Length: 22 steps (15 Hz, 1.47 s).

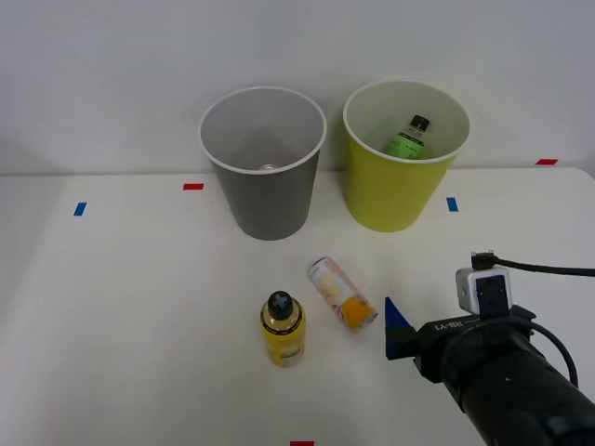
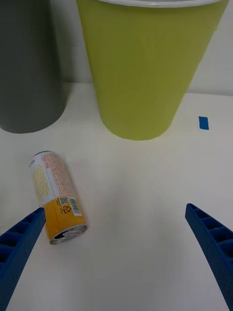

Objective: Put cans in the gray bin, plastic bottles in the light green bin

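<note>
Gripper point(image 2: 116, 243) spread wide near fallen can point(image 2: 56, 197), gray bin point(image 2: 29, 68) cut off, green-labelled bottle point(image 1: 409, 137) half-hidden inside light green bin point(image 1: 386, 200)

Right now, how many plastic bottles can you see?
2. The yellow bottle stands upright on the table, beside the lying can. The green-label bottle is inside the light green bin. Others may be hidden inside the bins.

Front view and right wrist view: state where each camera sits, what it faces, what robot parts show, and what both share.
Front view: above the arms, looking down at the table; right gripper and arm show.
Right wrist view: on the right wrist, low, facing the bins; blue fingers spread open.
Shared: can, gray bin, green bin.
</note>
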Each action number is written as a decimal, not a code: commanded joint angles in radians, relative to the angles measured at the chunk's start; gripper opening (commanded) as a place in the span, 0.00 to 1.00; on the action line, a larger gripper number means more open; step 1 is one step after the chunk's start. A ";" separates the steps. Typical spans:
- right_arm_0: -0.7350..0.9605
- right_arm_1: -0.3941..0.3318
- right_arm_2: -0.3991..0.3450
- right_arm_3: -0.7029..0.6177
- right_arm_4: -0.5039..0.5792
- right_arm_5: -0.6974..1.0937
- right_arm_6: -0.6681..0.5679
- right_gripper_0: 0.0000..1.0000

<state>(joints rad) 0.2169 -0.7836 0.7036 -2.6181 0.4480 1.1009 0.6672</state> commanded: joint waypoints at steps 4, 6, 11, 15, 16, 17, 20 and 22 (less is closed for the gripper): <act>-0.289 -0.060 0.033 0.000 -0.390 0.298 -0.020 1.00; -0.344 -0.037 0.010 0.013 -0.503 0.376 -0.031 1.00; -0.484 0.057 -0.049 0.214 -0.755 0.383 -0.149 1.00; -0.590 0.081 -0.056 0.296 -0.901 0.383 -0.244 1.00; -0.608 0.080 -0.058 0.320 -0.930 0.366 -0.244 1.00; -0.625 0.076 -0.058 0.352 -0.957 0.327 -0.235 1.00; -0.699 0.081 -0.027 0.464 -0.973 0.241 -0.092 1.00; -0.755 0.099 0.004 0.540 -0.960 0.235 0.051 1.00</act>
<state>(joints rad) -0.4929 -0.6976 0.6804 -2.1363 -0.5233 1.3457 0.6324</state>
